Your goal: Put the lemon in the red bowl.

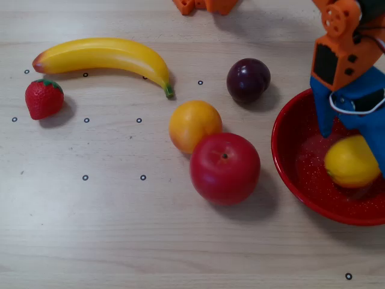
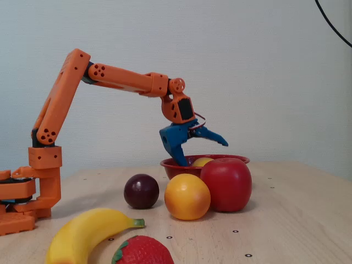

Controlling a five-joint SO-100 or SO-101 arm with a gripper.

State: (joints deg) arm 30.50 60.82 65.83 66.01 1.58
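The yellow lemon [image 1: 351,162] lies inside the red bowl [image 1: 287,158] at the right edge of the overhead view. My blue gripper [image 1: 352,150] hangs just over it, open, one finger [image 1: 325,114] on the lemon's left and the other at its right. In the fixed view the gripper [image 2: 203,153] is spread wide above the bowl [image 2: 171,164]. One finger points down into the bowl and the other out to the right. Only the top of the lemon [image 2: 202,161] shows over the rim.
A red apple [image 1: 225,168] and an orange [image 1: 194,124] sit just left of the bowl, a dark plum [image 1: 248,79] behind them. A banana [image 1: 105,56] and a strawberry [image 1: 43,98] lie far left. The arm's orange base [image 2: 25,187] stands at the table's back.
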